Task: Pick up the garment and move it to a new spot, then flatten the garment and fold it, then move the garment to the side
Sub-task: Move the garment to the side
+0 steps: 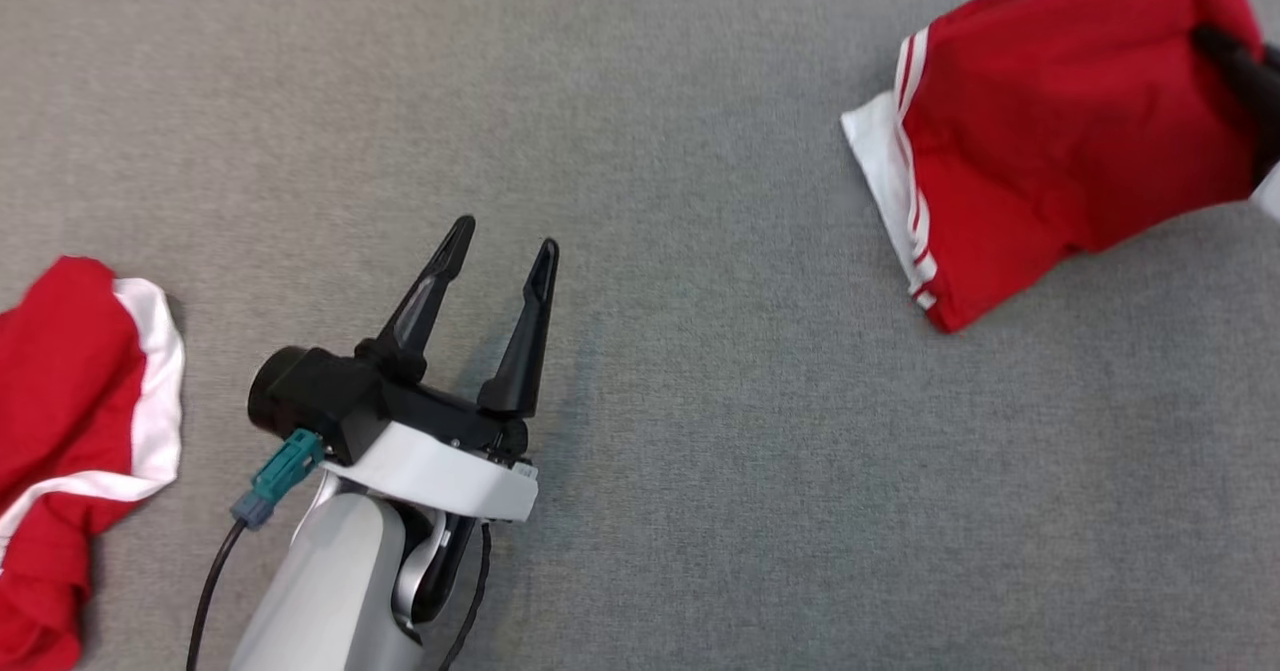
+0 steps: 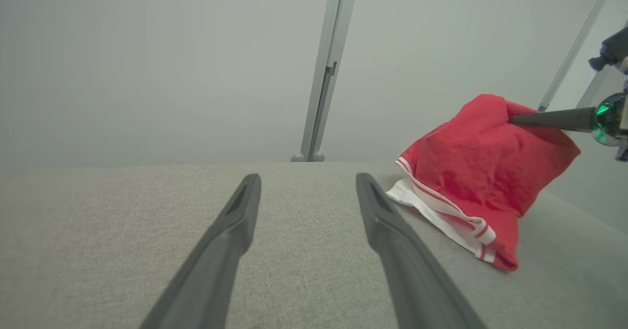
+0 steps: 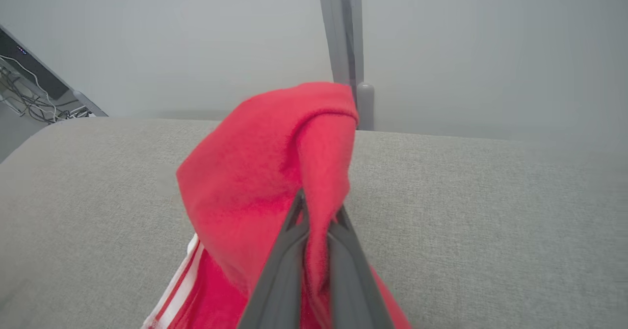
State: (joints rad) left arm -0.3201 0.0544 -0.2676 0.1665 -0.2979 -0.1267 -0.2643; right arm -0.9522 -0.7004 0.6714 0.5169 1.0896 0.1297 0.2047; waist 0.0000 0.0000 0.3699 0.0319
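Head view has the left gripper (image 1: 506, 236) low and left of centre, its 2 dark fingers spread apart with nothing between them, above the grey fabric surface (image 1: 700, 431). The garment (image 1: 1050, 131), red with thin white stripes and a white band along one edge, sits at the upper right of that view, well apart from the left gripper. Its far end is bunched and lifted while the striped edge trails down (the left wrist view shows that hem resting on the fabric). The right gripper (image 1: 1225, 51) shows at the right edge, its dark fingers buried in the red cloth. Right wrist view shows those jaws drawn together and clamped on a fold of the garment, with the cloth draped up and over the fingertips. Left wrist view places the garment off to the right, raised at the pinched end. A second red and white cloth (image 1: 70, 421) lies crumpled at the left edge of the head view, near the left gripper but not touching it. A grey upright post (image 2: 326, 69) stands behind the surface's far edge.
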